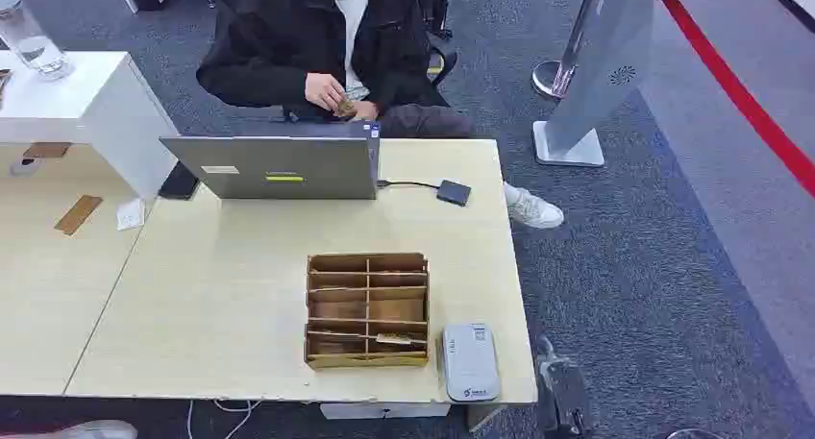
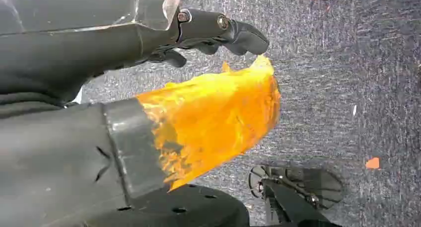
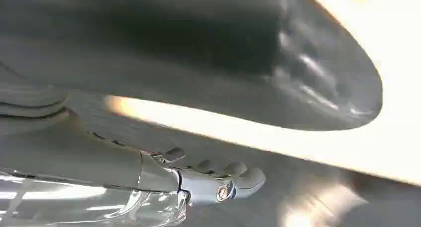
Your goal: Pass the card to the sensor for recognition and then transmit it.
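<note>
A brown cardboard organiser (image 1: 367, 309) with several compartments stands near the table's front edge. A pale card (image 1: 400, 339) lies in its front right compartment. Just right of the box lies the grey sensor (image 1: 470, 362), flat on the table. My right hand (image 1: 563, 393) hangs low beside the table's front right corner; in the right wrist view my right hand (image 3: 218, 180) has loosely bent fingers and holds nothing. My left hand (image 2: 218, 31) hangs over the grey carpet, fingers apart and empty.
A person sits behind the table and holds a small brown thing (image 1: 344, 105). A closed-angle grey laptop (image 1: 274, 167) stands at the far edge, with a cable to a dark adapter (image 1: 454, 192). A white stand (image 1: 577, 122) is at the right.
</note>
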Controlling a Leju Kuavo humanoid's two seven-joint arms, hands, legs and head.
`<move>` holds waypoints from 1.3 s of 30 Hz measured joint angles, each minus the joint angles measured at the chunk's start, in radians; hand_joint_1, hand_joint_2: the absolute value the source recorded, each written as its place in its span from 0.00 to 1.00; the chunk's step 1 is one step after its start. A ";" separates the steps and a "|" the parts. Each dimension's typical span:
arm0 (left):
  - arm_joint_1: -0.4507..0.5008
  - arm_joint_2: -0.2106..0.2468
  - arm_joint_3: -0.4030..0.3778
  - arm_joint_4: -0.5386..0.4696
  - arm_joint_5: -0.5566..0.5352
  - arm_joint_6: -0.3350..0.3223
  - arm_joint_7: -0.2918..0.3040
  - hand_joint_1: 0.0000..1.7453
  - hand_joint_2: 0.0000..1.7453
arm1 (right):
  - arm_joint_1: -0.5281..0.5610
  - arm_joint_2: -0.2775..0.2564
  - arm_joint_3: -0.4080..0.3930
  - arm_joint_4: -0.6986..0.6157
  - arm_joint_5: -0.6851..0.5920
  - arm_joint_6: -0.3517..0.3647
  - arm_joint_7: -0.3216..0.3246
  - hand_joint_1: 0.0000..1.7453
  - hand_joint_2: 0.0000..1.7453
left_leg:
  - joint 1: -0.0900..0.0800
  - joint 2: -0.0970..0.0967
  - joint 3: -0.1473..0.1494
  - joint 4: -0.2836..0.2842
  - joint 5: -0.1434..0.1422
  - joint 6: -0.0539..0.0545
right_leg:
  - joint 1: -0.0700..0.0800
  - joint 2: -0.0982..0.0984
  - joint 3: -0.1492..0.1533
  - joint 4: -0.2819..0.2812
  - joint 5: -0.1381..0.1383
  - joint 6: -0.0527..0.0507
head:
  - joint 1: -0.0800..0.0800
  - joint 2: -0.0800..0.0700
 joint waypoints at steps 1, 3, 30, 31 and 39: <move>0.000 0.000 0.001 0.000 0.002 0.000 -0.001 0.00 0.00 | 0.009 -0.003 -0.009 0.028 0.000 0.010 -0.002 0.00 0.00 | 0.000 0.000 -0.001 0.000 0.000 0.000 | 0.000 0.000 0.000 0.000 0.000 0.000 | 0.000 0.000; 0.000 0.000 0.003 0.000 0.003 0.000 -0.001 0.00 0.00 | 0.017 -0.006 -0.020 0.066 0.003 0.018 -0.003 0.00 0.00 | 0.000 0.000 0.000 0.000 0.000 0.000 | 0.000 0.001 0.000 0.000 0.000 0.000 | 0.000 0.000; 0.000 0.000 0.015 0.000 0.004 0.001 -0.001 0.00 0.00 | 0.022 -0.010 -0.067 0.161 0.021 0.082 0.084 0.00 0.00 | 0.000 0.001 0.001 0.000 0.000 0.000 | 0.000 0.000 -0.001 0.000 0.000 0.000 | 0.000 0.000; 0.000 0.001 0.015 0.000 0.004 0.001 -0.001 0.00 0.00 | 0.021 -0.016 -0.074 0.193 0.021 0.107 0.095 0.00 0.00 | 0.000 0.000 0.001 0.000 0.000 0.000 | 0.000 0.000 -0.001 0.000 0.000 0.000 | 0.000 0.000; -0.001 0.006 0.012 0.000 -0.038 -0.009 0.029 0.00 0.00 | -0.088 -0.104 -0.153 0.712 0.021 0.243 0.187 0.00 0.00 | -0.001 0.001 0.001 0.000 0.000 0.001 | -0.001 0.001 0.001 -0.001 0.000 0.000 | 0.000 0.000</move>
